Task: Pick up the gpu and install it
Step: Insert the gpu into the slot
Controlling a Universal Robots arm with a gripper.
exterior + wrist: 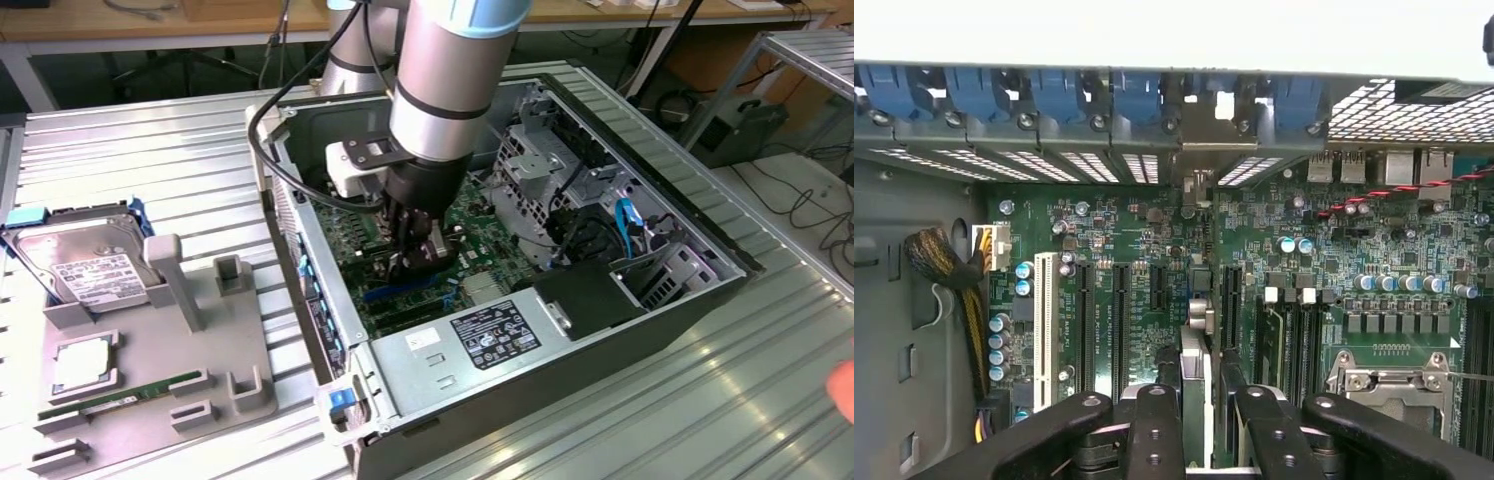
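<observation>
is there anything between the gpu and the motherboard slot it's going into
Nothing visible does. The gripper holds the gpu edge-on, low over the motherboard inside the computer case, its silver bracket end reaching the rear slot openings. The neighbouring slots stand bare.

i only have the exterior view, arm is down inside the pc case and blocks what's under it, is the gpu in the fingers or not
Observer: Yes. In the wrist view the gpu stands edge-on between the fingers, clamped on both sides.
Operator: where is it over the board
Observer: Its edge runs along the row of long black expansion slots, with one black slot on either side of it; the white slot is further off.
Operator: bracket end lined up with the back of the case?
Observer: The card points at the rear slot openings, under the row of blue clips. Whether it is seated I cannot tell.
</observation>
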